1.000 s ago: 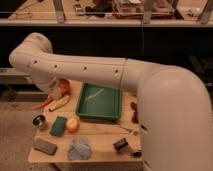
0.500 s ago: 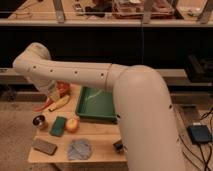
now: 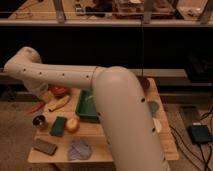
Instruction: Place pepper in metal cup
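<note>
The pepper [image 3: 36, 107] looks light, slim and slightly curved, with a smooth waxy skin that is likely to slide or roll under a loose pinch. It is firm enough to lift but would probably bruise under a hard squeeze. The best hold is probably across its thick middle, with the jaws square to its length, so that it hangs level and can be tipped end-first into the narrow metal cup [image 3: 39, 121]. The pepper hangs in the air at the left edge of the table [image 3: 100, 137], just left of the banana [image 3: 59, 103] and behind the metal cup. The gripper [image 3: 44, 94] hangs under the bent arm over the table's back-left corner, half hidden, with its jaws closed on the pepper. The pepper hangs just below the gripper and slightly to its left. The two touch.
</note>
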Tool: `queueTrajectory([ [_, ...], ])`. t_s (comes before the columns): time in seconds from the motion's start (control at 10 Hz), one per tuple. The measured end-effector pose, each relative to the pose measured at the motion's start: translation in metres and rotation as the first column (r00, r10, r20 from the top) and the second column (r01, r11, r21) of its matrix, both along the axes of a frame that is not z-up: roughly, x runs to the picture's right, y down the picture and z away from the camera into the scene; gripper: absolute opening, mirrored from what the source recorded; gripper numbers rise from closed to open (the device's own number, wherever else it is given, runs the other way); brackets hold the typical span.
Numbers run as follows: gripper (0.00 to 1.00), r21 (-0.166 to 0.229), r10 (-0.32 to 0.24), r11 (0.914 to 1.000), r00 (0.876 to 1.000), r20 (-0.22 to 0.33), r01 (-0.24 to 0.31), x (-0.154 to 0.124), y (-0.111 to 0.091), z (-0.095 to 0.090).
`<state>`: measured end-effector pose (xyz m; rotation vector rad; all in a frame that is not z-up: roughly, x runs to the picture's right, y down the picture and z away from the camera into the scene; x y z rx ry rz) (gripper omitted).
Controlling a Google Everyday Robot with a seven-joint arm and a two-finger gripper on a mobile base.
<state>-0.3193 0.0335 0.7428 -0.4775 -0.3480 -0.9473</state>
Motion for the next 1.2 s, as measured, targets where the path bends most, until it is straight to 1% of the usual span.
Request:
queueTrajectory([
  [0.1,0.12,-0.004,-0.016,0.9999,1.0,-0.001,0.016,0.0,0.002,0.009],
  [0.2,0.12,-0.016,-0.021,0.9997,1.0,0.001,0.021,0.0,0.005,0.018],
  [0.3,0.12,-0.036,-0.018,0.9992,1.0,0.011,0.019,-0.002,0.009,0.023],
  [0.4,0.12,-0.076,0.0,0.9971,0.999,0.04,0.003,-0.006,0.014,0.028],
  [0.5,0.12,-0.114,0.022,0.9934,0.997,0.07,-0.014,-0.013,0.019,0.03],
  [0.7,0.12,-0.157,0.055,0.987,0.991,0.123,-0.035,-0.032,0.029,0.023],
  [0.8,0.12,-0.186,0.082,0.9811,0.985,0.154,-0.053,-0.041,0.037,0.019],
  [0.9,0.12,-0.206,0.084,0.9774,0.983,0.165,-0.049,-0.049,0.048,0.017],
  [1.0,0.12,-0.223,0.08,0.974,0.982,0.172,-0.04,-0.055,0.06,0.018],
  [1.1,0.12,-0.237,0.083,0.9706,0.981,0.174,-0.04,-0.055,0.065,0.021],
  [1.2,0.12,-0.264,0.083,0.964,0.98,0.179,-0.034,-0.054,0.073,0.026],
])
